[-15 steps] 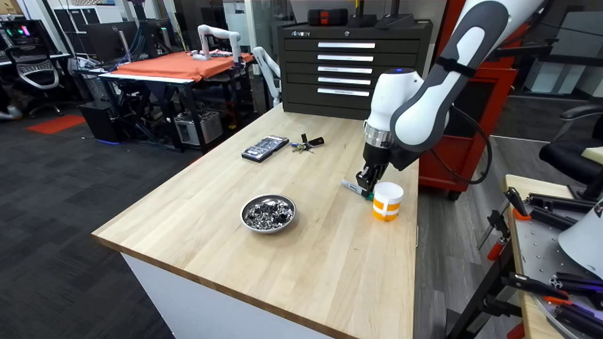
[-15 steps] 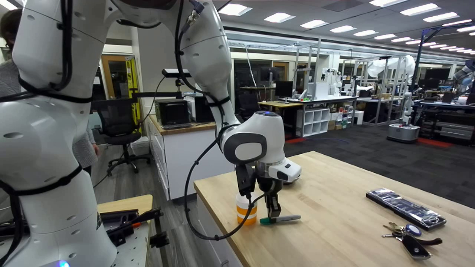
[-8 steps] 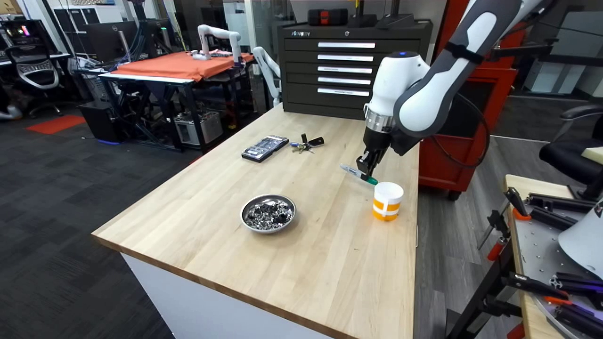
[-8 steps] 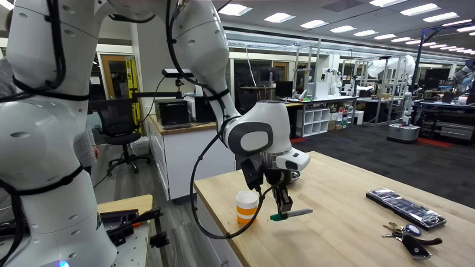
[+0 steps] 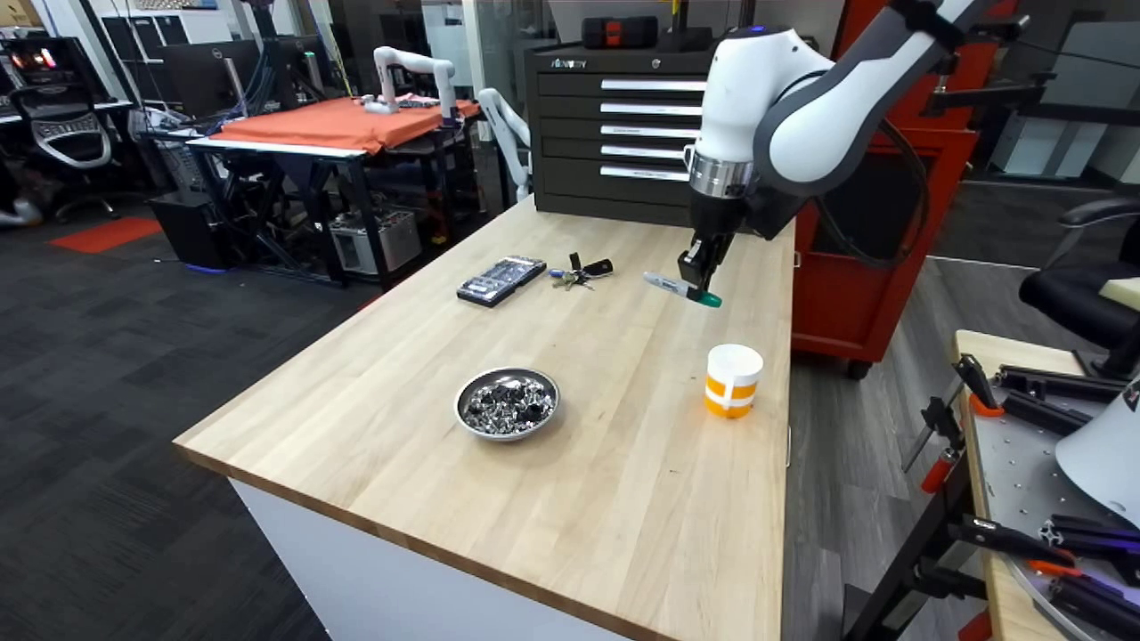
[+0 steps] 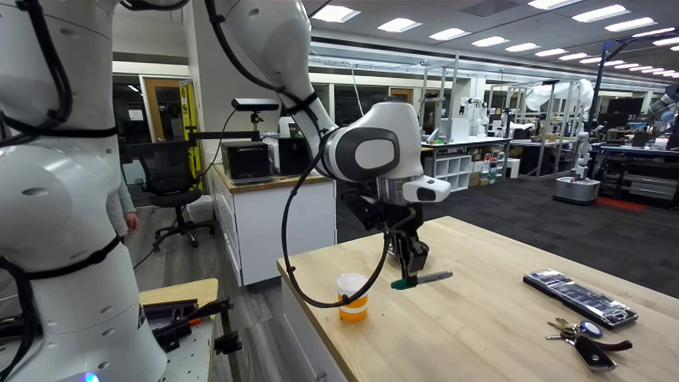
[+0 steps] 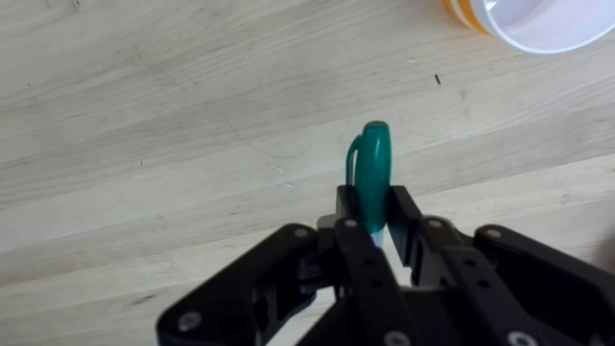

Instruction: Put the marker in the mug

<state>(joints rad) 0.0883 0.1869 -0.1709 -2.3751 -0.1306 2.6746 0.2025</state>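
Marker (image 7: 373, 175): gripped, off the table (image 5: 570, 499), outside the mug (image 5: 733, 381); more level than upright, green cap (image 7: 377, 154) at the end nearer the mug, grey barrel (image 6: 436, 276) sticking out the other side of the grip in both exterior views.
Gripper (image 7: 372, 206): clamped around the marker, fingers (image 7: 403, 221) against both sides of the cap in the wrist view; it points down.
Mug: upright on the table near an edge, apart from the marker; white and orange bands; in the wrist view its mouth is partly cut off at the upper right.
Cable (image 6: 290, 269): looped from the arm (image 6: 276, 58), crossing before the mug in an exterior view.
Fleck (image 7: 437, 79): small, dark, on the table between mug and cap in the wrist view.
Bowl (image 5: 488, 435): metal, holding shiny bits (image 5: 509, 407), on the table; in an exterior view partly hidden behind the gripper.
Case (image 6: 581, 297): flat, on the table, dark-sided, silvery top.
Keys (image 6: 590, 350): just beside the case.
Toolbox (image 5: 650, 142): dark, at an end of the table in an exterior view.
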